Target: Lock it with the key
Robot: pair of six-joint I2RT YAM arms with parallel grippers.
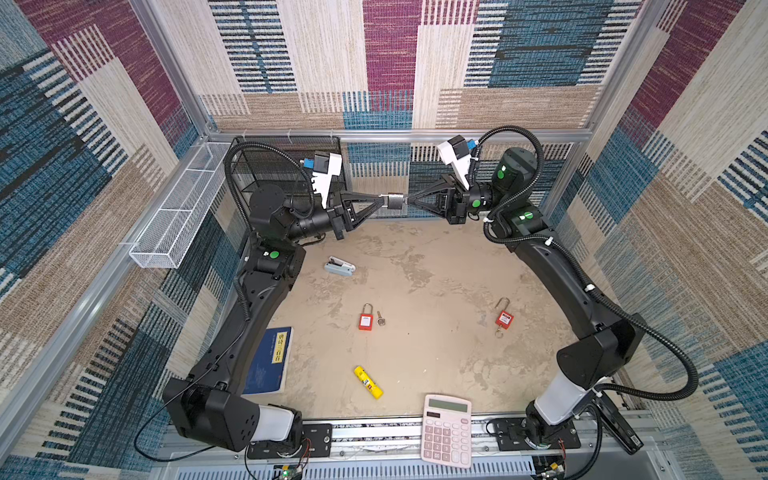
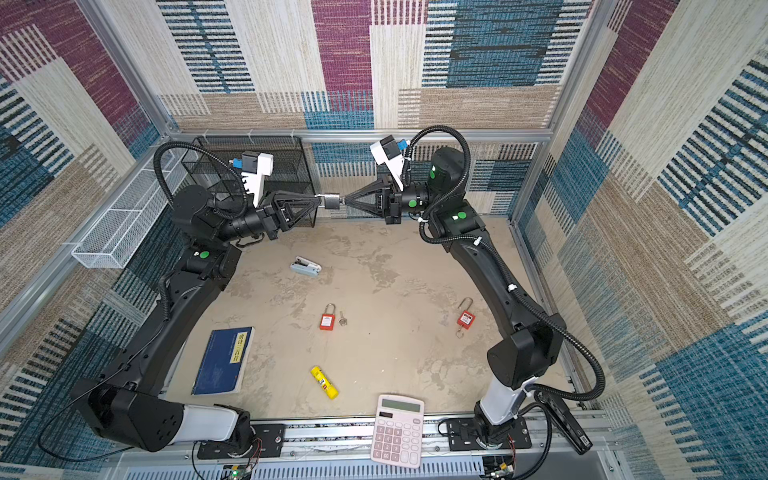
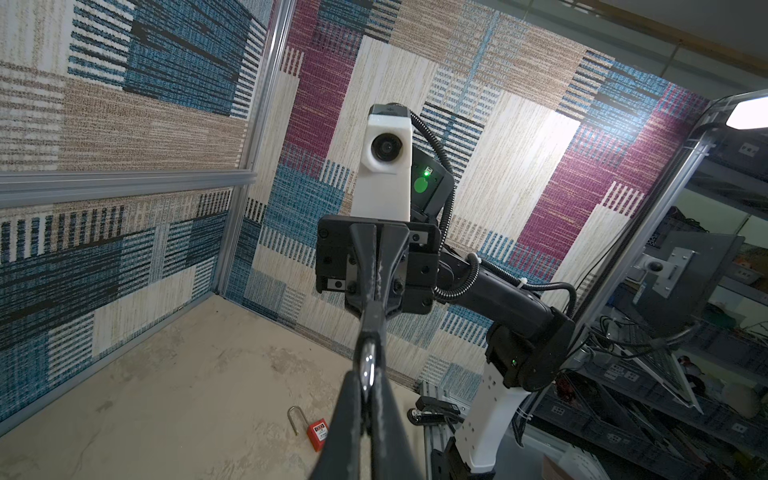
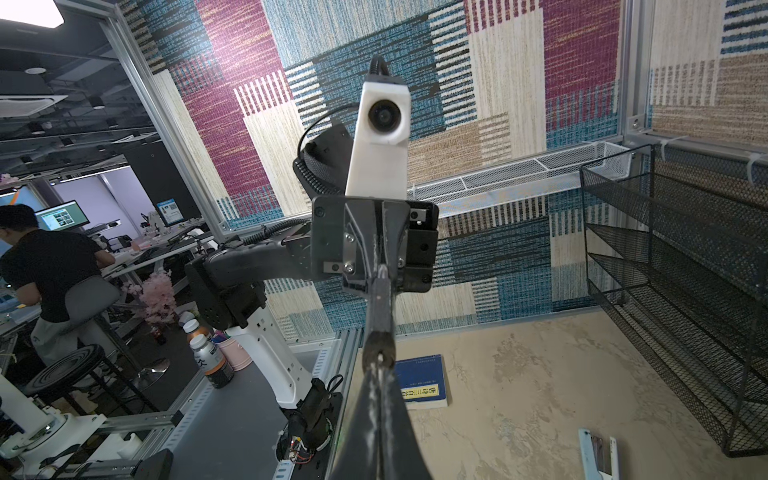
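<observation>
Fingers: left gripper [image 1: 383,200] clamped on silver metal padlock [image 1: 395,201], right gripper [image 1: 409,201] pinched shut on what looks like its small key [image 1: 404,201]; rotate dead on keyway axis, no side-load.

Bench [image 1: 436,353] mottled beige; calculator [image 1: 446,430] pink; glue stick [image 1: 368,382] yellow; book [image 1: 270,365] blue (yellow title strip); held padlock [image 1: 395,200] silver.

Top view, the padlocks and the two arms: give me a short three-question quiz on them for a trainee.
1. True or false: the silver padlock lies on the table.
2. The red padlock by the right arm has its shackle: A open, B shut, C missing.
3. Which arm's tool grips the silver padlock's shackle?
Key: 1 false, it is held in the air; 2 A; 3 the left tool.
</observation>
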